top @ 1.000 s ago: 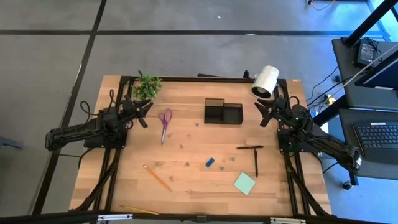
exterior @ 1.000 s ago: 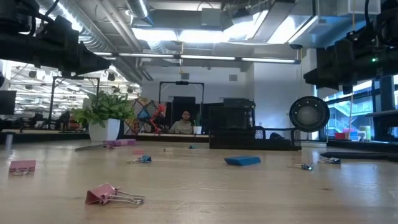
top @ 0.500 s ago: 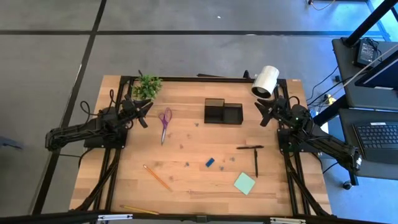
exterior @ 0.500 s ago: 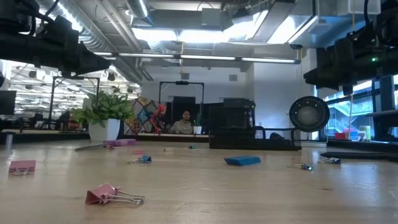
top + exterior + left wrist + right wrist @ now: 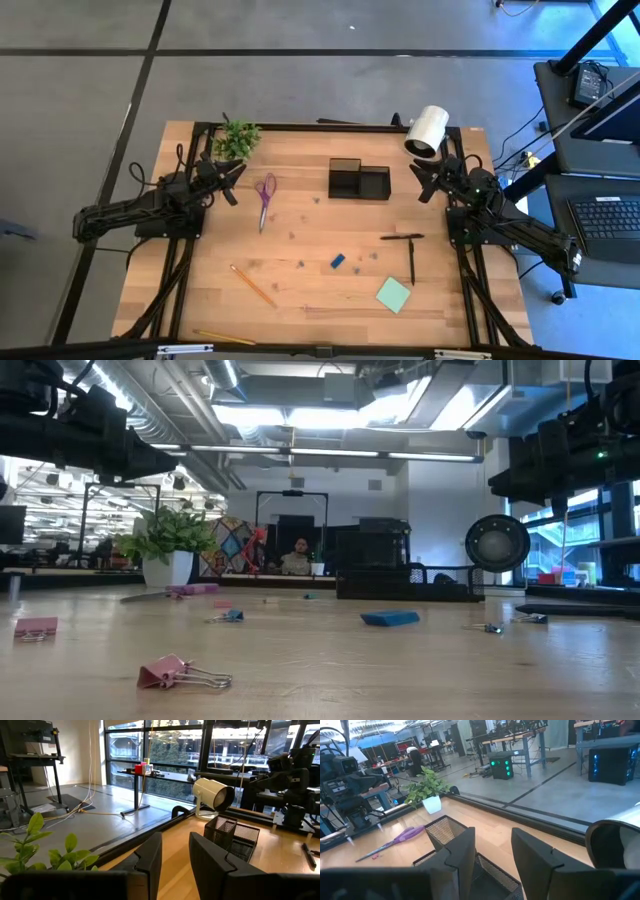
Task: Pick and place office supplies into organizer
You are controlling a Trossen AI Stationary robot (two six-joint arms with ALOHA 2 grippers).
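Observation:
The black mesh organizer (image 5: 359, 180) stands at the far middle of the wooden table. Purple-handled scissors (image 5: 265, 198) lie left of it. A blue block (image 5: 338, 261), two black pens (image 5: 402, 237) (image 5: 411, 262) and a green sticky-note pad (image 5: 394, 294) lie nearer the front right. An orange pencil (image 5: 253, 285) lies at the front left, and a yellow one (image 5: 225, 338) lies by the near edge. My left gripper (image 5: 232, 180) hangs open at the far left, above the table. My right gripper (image 5: 420, 182) hangs open at the far right. Both point level toward the organizer with nothing between their fingers.
A small green plant (image 5: 237, 138) stands at the far left corner. A white cylinder (image 5: 427, 131) stands at the far right corner. Small binder clips (image 5: 180, 673) lie scattered over the table's middle. A desk with a keyboard (image 5: 606, 215) stands right of the table.

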